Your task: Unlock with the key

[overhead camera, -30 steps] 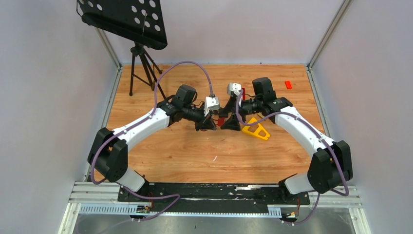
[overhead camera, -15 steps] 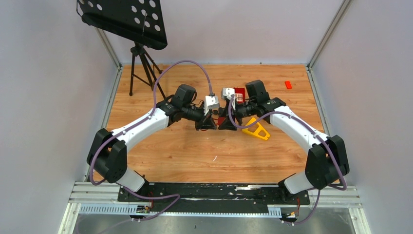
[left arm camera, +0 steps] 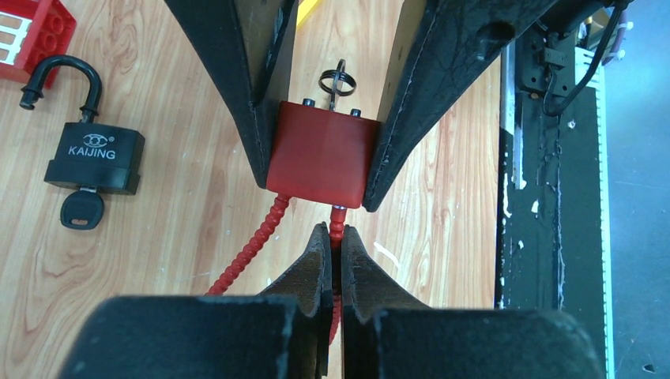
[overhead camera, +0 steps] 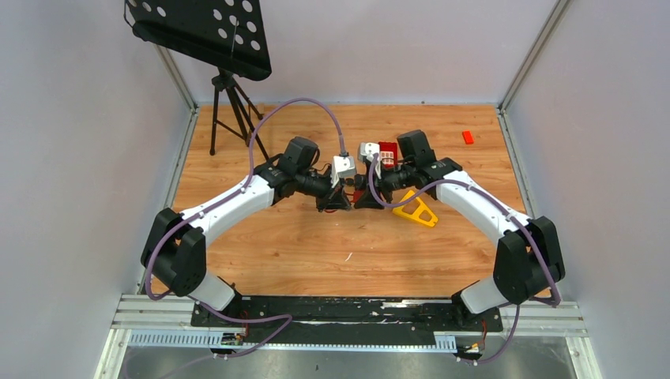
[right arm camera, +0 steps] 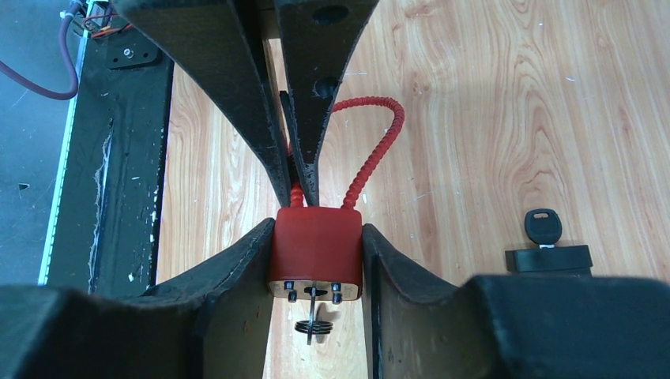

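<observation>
From above, we see a wooden desk (overhead camera: pixel 316 253) inside grey walls, with the red cable lock (overhead camera: pixel 358 195) mid-desk where the arms meet. Left wrist: the left gripper (left arm camera: pixel 333 237) pinches the lock's red cable (left arm camera: pixel 245 245); a black padlock (left arm camera: pixel 95 158) reads KAIJING. Right wrist: the right gripper (right arm camera: pixel 316 233) clamps the lock's body, with the key (right arm camera: pixel 314 300) in it.

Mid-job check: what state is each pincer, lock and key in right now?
left pincer: shut on cable
right pincer: shut on red lock
red lock: both cable ends in body
ringed key: in red lock
black padlock: shackle open
black key: in black padlock
</observation>
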Robot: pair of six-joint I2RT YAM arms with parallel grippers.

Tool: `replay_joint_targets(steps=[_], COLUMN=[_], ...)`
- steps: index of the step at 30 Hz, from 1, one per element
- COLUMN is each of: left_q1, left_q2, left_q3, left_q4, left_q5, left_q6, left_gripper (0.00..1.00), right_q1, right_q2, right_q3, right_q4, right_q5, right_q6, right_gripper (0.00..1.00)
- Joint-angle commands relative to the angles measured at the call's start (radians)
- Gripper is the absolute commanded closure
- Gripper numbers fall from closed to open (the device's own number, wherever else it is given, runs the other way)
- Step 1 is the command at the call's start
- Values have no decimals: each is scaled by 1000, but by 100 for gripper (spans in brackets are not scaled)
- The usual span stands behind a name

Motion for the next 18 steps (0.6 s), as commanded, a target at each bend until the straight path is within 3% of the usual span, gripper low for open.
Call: replay_joint_targets(steps=[1, 16, 18], left_q1=[6, 6, 5], left_q2=[-11, -2, 10], left_q3=[38, 57, 60], left_q4=[-45, -365, -443], left_q5=[-14, -221, -266], left_q6=[98, 477, 559], left_gripper=[100, 100, 93], right_q1=[-8, -81, -81], right_q2=[22, 9, 10], right_q3=[24, 21, 6], right_q4=[5, 9, 29], right_q5=[-6, 10, 32], right_q6=[-12, -15, -12], right_gripper=[100, 100, 100])
